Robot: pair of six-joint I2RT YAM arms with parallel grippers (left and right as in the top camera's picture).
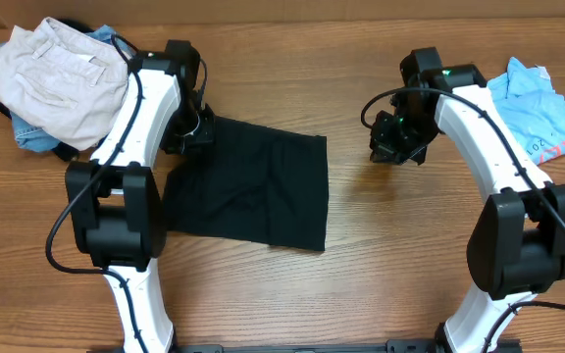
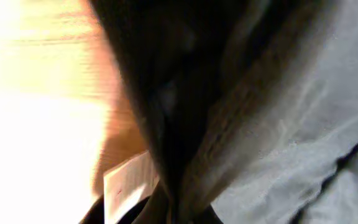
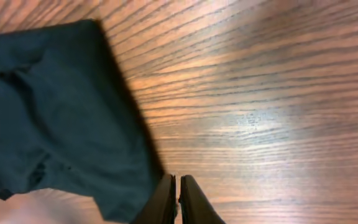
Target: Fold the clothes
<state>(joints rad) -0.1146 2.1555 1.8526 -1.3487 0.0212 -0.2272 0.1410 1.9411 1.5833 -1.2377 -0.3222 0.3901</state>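
While the plain black soft-fabric T-shirt lies as a part-folded rectangle left of centre on the brown wooden surface, the left jaws are clenched on its far left corner, with a small white label beside them. Right jaws: clenched on nothing, over bare wood right of the garment. Step in hand, by judgement: gripping for another fold. Next move calls for lifting that corner across without dragging the lower layers.
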